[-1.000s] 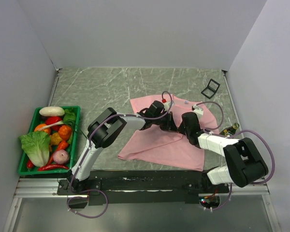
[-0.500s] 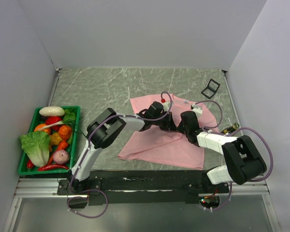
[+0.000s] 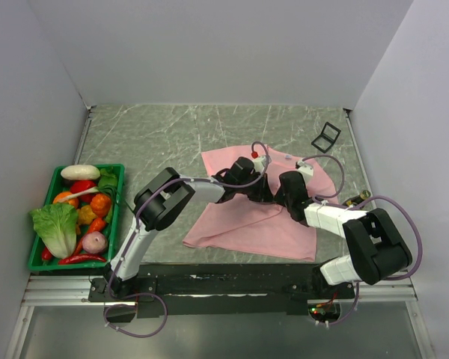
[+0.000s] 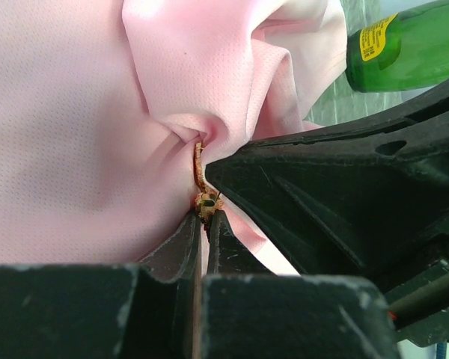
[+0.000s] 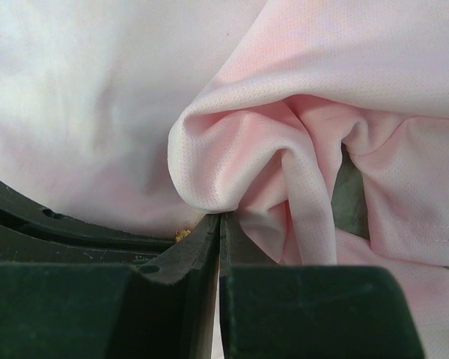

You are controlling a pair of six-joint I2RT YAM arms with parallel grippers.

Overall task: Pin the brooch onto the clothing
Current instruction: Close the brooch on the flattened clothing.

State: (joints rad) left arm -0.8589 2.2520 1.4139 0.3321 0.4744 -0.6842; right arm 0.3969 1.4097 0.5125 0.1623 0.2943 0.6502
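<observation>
Green plastic crate of toy vegetables sits at the near left, away from both arms. Past the bases, the two arms reach inward and meet over the light pink short-sleeved T-shirt of soft fabric, which lies rumpled mid-table. The left gripper has its jaws pressed together on the tiny brooch, seen here only as a gold-brown jagged sliver with its far end buried in a pucker of the T-shirt. The right gripper is narrowed to a slit, pinching a bunched fold of the same cloth close against the left one's tips. Over the last second the right forearm has drifted only very slightly toward the left and its jaws have stayed tight; the left has stayed clamped. That suggests the fold is being pushed onto the pin: piercing looks under way, fastening not yet shown. Farther off are a green glass bottle and, far right, a small black folding frame.
</observation>
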